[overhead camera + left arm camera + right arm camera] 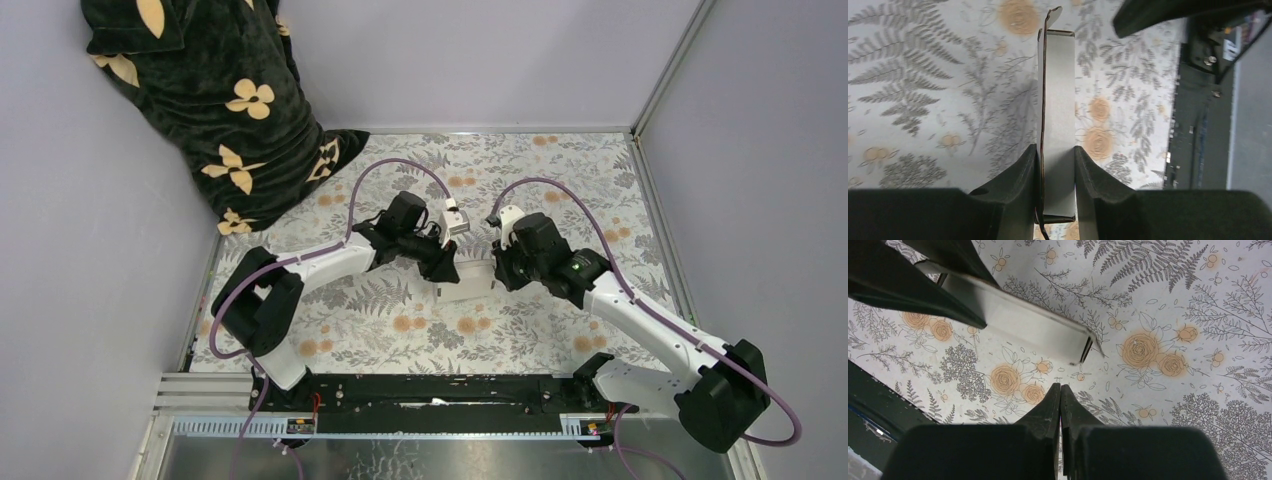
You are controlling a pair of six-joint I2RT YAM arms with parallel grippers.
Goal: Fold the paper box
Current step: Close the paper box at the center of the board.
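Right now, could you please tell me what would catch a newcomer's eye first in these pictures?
The white paper box, pinched in the left gripper at the scene's centre, stands out first. The right gripper sits shut and empty beside it; a dark flower-patterned blanket fills the far-left corner.

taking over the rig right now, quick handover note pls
Left gripper: shut on the paper box, pinching it across its thin side.
Right gripper: shut, empty, just short of the box's free end.
Done: box looks folded to a slim box shape.
Left: tuck the flaps in to close it; one flap sticks out loose at the far end.
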